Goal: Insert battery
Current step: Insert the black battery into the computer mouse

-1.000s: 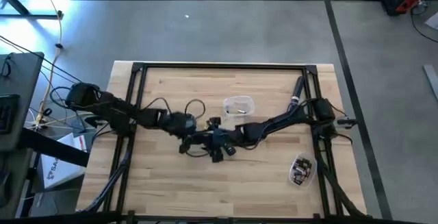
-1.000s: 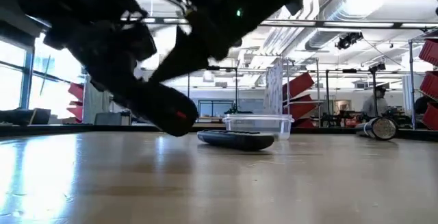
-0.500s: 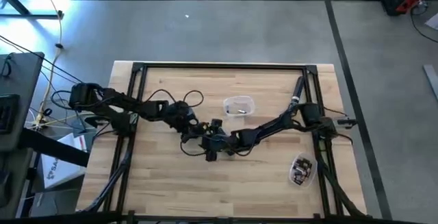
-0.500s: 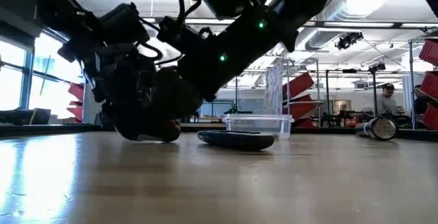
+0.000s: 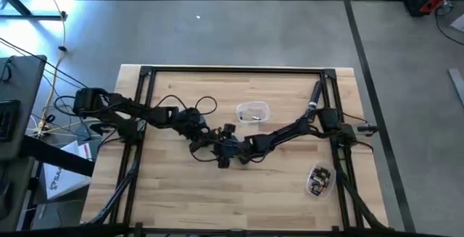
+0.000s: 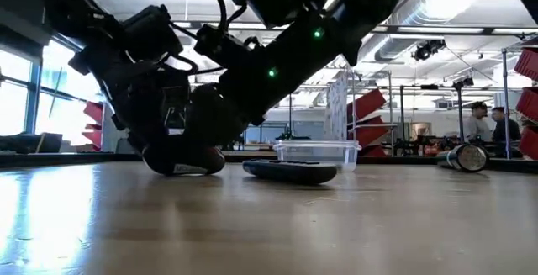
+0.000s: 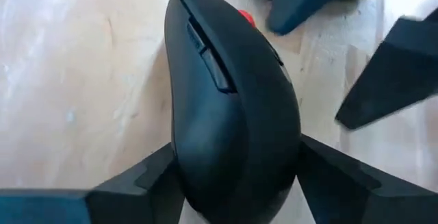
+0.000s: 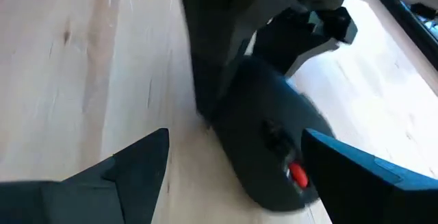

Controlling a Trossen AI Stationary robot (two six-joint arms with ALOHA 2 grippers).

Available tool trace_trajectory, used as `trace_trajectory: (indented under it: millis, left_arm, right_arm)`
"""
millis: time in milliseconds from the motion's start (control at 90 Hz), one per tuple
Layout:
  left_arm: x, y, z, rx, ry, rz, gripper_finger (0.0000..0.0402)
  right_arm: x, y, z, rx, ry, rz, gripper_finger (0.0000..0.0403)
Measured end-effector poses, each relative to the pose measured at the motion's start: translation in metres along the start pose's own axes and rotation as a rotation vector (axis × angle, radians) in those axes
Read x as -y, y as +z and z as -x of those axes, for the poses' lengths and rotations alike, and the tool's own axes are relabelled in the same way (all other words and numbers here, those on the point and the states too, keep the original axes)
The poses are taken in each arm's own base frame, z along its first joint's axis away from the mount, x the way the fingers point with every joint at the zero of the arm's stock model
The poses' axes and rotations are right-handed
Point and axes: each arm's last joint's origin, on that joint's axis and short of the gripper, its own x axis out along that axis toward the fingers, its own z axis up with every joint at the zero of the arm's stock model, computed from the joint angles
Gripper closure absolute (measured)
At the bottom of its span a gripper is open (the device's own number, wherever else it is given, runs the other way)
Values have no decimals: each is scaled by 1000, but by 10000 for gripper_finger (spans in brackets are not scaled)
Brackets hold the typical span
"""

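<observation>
So the left gripper (image 7: 236, 183) had its two dark fingers pinched on either side of a black, rounded plastic computer mouse with a red dot near its front (image 7: 229, 114), holding it down on the light wooden table (image 5: 283, 186), a bit left of centre in the overhead frame. In the low view the mouse (image 6: 181, 159) sat on the tabletop at left-centre, under a tangle of arm.

The right gripper (image 8: 233, 162) was right up against it from the other side. Its fingers were spread wide, with the mouse (image 8: 274, 155) between them.

Moving outward: a flat black piece, maybe the battery cover (hard to tell) (image 6: 290, 171), lay on the table near the middle of the low view, with a clear plastic tub (image 5: 252, 111) just behind it. A second clear container with small dark bits inside (image 5: 317, 180) sat lower right in the overhead shot.

Progress-wise, I'd say early-to-middle. The mouse was held steady, but I couldn't spot a battery in either gripper, and the compartment wasn't visible. Fetching and seating the battery looked undone.
</observation>
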Motion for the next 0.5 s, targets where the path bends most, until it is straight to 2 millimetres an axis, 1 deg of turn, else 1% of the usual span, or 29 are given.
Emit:
trace_trajectory:
  millis: [144, 300, 411, 500]
  left_arm:
    - [-1, -3, 1, -32, 36, -87, 175]
    - [-2, -3, 1, -34, 59, -193, 174]
    - [-2, -2, 0, -15, 68, -227, 174]
    - [-2, -1, 0, 1, 65, -188, 173]
  right_arm:
    - [-3, 9, 31, -82, 40, 18, 103]
    - [-7, 12, 61, -174, 68, 49, 103]
    - [-9, 14, 72, -195, 81, 47, 103]
    - [-13, 13, 73, -197, 102, 46, 103]
